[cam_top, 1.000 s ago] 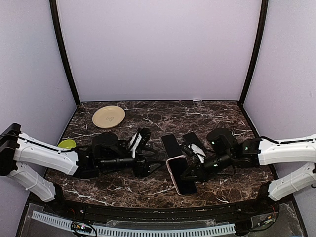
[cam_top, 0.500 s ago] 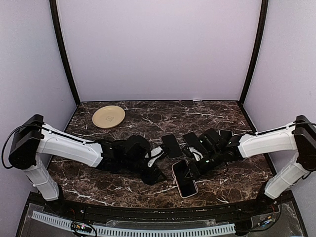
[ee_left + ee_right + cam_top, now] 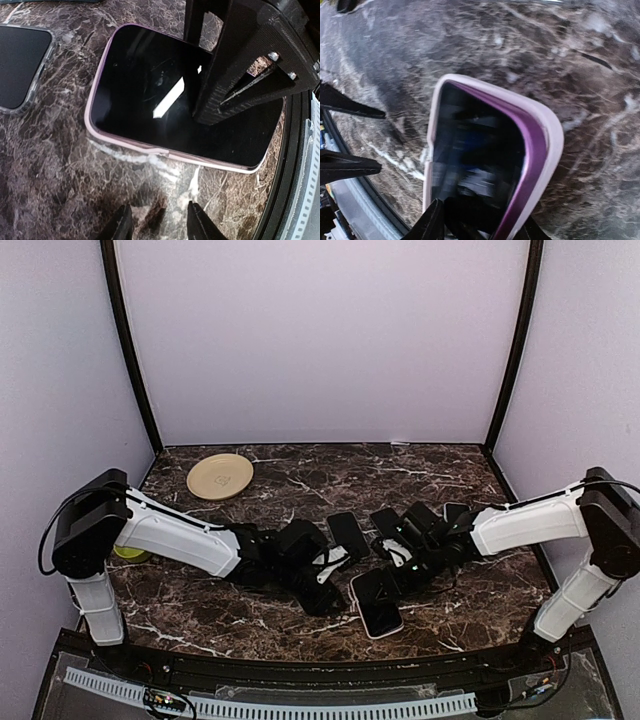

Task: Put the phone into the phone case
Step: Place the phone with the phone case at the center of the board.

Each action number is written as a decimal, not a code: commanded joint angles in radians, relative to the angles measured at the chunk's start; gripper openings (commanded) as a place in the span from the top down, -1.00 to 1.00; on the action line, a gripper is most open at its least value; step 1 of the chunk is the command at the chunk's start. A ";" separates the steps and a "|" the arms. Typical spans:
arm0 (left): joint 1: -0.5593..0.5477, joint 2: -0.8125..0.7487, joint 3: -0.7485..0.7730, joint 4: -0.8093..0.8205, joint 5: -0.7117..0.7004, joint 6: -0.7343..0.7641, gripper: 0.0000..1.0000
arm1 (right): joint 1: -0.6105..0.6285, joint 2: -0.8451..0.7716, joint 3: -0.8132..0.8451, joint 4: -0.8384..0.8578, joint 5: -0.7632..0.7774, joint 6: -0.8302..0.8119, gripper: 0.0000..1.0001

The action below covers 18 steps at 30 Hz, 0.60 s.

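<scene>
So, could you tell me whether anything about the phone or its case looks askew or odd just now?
Yes. In the right wrist view the pink case sits tilted, one corner raised off the table, with the phone only partly seated. The right end effector is over its middle. Nothing looks spilled or damaged.

You face a dark brown marble-patterned table veined with white. Plain lavender walls enclose it at the back and on both sides. Two black posts stand at the rear corners. A black rail borders the near edge, with a white slotted strip just beneath it. Your lighting is even and soft.
</scene>
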<state>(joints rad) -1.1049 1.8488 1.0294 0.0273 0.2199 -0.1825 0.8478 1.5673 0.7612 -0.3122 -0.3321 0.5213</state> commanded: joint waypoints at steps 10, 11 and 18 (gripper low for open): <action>-0.021 0.070 0.075 -0.014 0.044 0.038 0.30 | -0.012 -0.012 0.041 -0.181 0.268 -0.041 0.07; -0.023 0.075 0.076 -0.012 0.048 0.038 0.32 | -0.012 -0.018 0.038 -0.181 0.261 -0.036 0.14; -0.030 0.098 0.088 -0.012 0.065 0.046 0.41 | 0.027 -0.049 -0.008 -0.165 0.224 0.014 0.52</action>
<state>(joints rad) -1.1263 1.9392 1.0943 0.0280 0.2584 -0.1558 0.8532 1.5322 0.7994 -0.4225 -0.1349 0.5053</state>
